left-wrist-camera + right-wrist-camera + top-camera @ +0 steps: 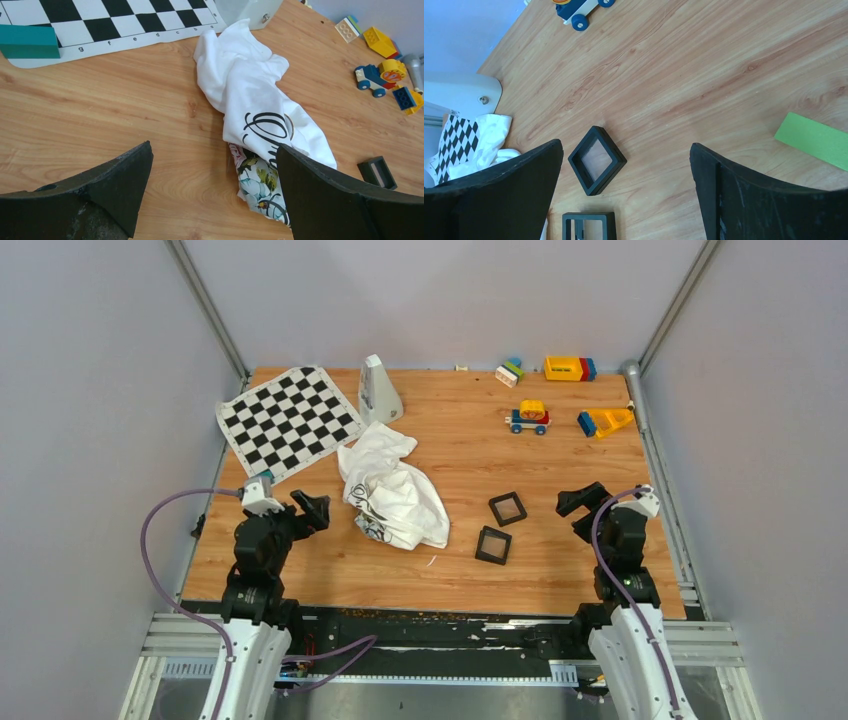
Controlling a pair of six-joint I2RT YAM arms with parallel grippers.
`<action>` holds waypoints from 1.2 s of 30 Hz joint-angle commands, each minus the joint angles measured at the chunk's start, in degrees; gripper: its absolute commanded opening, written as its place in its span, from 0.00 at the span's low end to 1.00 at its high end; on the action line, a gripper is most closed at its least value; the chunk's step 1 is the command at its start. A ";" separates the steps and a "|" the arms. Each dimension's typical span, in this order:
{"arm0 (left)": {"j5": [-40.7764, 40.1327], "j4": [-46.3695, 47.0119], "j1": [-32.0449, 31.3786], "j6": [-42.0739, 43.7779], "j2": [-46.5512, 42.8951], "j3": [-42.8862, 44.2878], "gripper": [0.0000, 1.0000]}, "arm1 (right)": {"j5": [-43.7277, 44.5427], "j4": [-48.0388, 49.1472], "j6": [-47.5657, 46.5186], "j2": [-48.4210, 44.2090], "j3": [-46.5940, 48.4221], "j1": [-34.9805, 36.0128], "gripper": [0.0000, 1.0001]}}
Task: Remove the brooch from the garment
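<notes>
Hovering low over the near edge of the counter, the left pincer and the right pincer both stand released, jaws spread wide and holding nothing. The garment lies crumpled in a heap at mid-counter, just ahead and to the right of the left pincer and well apart from the right one. The brooch cannot be made out with any certainty in these views; it is probably on or within the folds near the printed lettering. That is the main hazard. A blind closing on the cloth would likely catch fabric only and drag the whole loose heap across the wood, and pulling on a pinned ornament with nothing holding the shirt down could tear the cloth or just lift it. A patch of floral cloth peeks out under the near end of the shirt and may snag or mislead a grasp. A freed brooch, being so small, could slip from the jaws and slide among the folds or toward the two black square frames lying to the right of the shirt. As for writing, the black cursive script is folded over and cannot be read beyond one large looping capital. The chequered mat carries file letters along its border, g through b being legible from the left wrist. No brand shows.
</notes>
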 commanded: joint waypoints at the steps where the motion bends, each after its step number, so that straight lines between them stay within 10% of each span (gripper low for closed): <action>1: -0.24 -0.43 0.37 0.03 -1.49 0.07 1.00 | 0.71 0.91 -0.04 0.59 -0.10 0.15 1.00; 18: 17.23 13.41 0.34 1.41 10.88 -1.62 0.92 | -33.90 20.02 -4.41 12.98 -0.34 3.13 0.91; 36: 18.34 17.15 0.30 -0.71 26.10 3.65 0.83 | -25.28 18.42 -15.74 55.50 27.35 39.22 0.68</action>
